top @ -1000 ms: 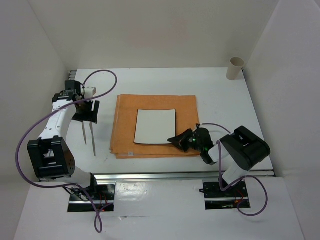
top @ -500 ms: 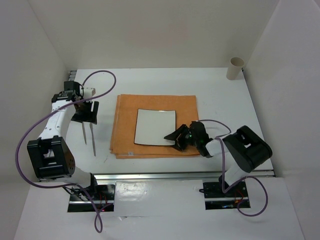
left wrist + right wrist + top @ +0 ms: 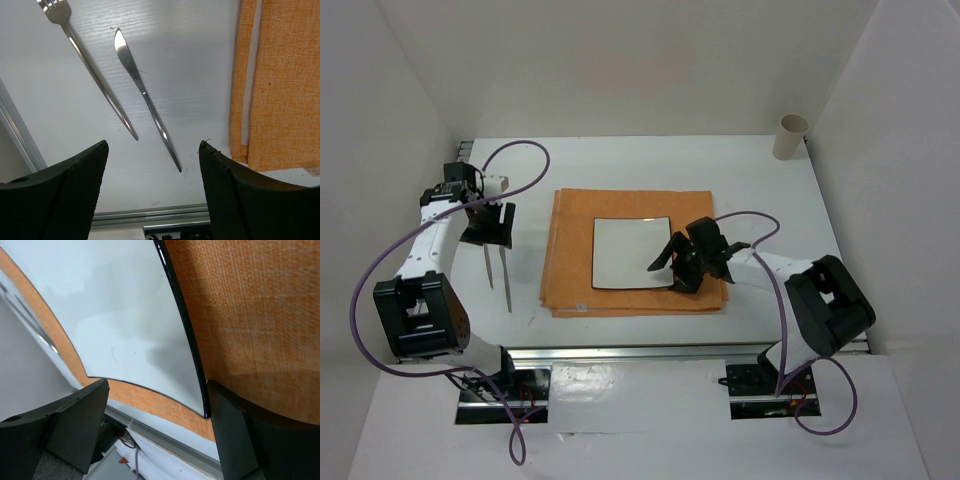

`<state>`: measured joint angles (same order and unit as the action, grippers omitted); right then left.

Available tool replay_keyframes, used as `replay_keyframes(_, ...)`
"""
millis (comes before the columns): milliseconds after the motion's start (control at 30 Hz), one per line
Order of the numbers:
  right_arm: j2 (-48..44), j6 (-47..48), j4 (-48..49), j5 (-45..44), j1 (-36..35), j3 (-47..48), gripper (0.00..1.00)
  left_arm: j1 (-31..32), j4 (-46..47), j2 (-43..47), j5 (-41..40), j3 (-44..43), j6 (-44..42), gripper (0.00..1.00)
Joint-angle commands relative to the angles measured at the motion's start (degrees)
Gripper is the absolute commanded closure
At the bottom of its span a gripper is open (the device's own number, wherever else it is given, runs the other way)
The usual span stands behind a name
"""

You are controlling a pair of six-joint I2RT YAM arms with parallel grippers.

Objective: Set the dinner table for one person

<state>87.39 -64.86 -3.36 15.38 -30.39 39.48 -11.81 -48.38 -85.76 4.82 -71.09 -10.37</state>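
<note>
The white dinner table (image 3: 760, 190) carries an orange placemat (image 3: 570, 255) with a square white dark-rimmed plate (image 3: 625, 250) lying flat on it. My right gripper (image 3: 675, 268) hovers open over the plate's near right corner. In the right wrist view that corner of the plate (image 3: 115, 315) lies between the spread jaws of the gripper (image 3: 157, 420), over the placemat (image 3: 250, 305). A fork (image 3: 487, 268) and a knife (image 3: 507, 285) lie side by side left of the placemat. My left gripper (image 3: 490, 225) stands open above their far ends, empty; fork (image 3: 95, 75) and knife (image 3: 145, 95) show beyond the gripper (image 3: 152, 195).
A tan paper cup (image 3: 790, 135) stands at the far right corner by the wall. An aluminium rail (image 3: 690, 350) runs along the near edge. White walls close in the table at left, back and right.
My right gripper has opened wide and turned while staying over the plate's near right corner. The plate has stayed flat on the placemat. The left arm has not moved.
</note>
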Motion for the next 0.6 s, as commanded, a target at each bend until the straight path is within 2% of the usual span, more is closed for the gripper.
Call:
replay_keyframes(0, -2.76, 4.12, -14.12, -3.07, -0.37, 4.63, 0.13, -0.40, 0.39, 1.56, 0.29, 0.07, -0.62, 0.20)
replay_keyframes(100, -4.68, 6.40, -19.65, -4.48, -0.37, 7.53, 0.11, -0.40, 0.39, 1.56, -0.95, 0.07, -1.14, 0.19)
replay_keyframes(133, -4.69, 7.89, -20.72, -5.00, -0.37, 8.76, 0.00, -0.40, 0.39, 1.56, -1.56, 0.07, -1.14, 0.19)
replay_keyframes(333, -9.34, 10.72, -33.19, -9.74, -1.51, 12.20, 0.00, -0.40, 0.39, 1.03, -3.32, -0.98, -2.20, 0.17)
replay_keyframes(433, -13.38, 12.91, -38.64, -15.80, -1.51, 15.17, 0.00, -0.40, -0.14, 0.50, -4.55, -1.51, -2.72, 0.14)
replay_keyframes(567, -15.24, 19.13, -44.10, -29.04, -1.51, 22.46, 0.00, -0.40, -0.75, -0.64, -4.56, -2.56, -3.86, 0.13)
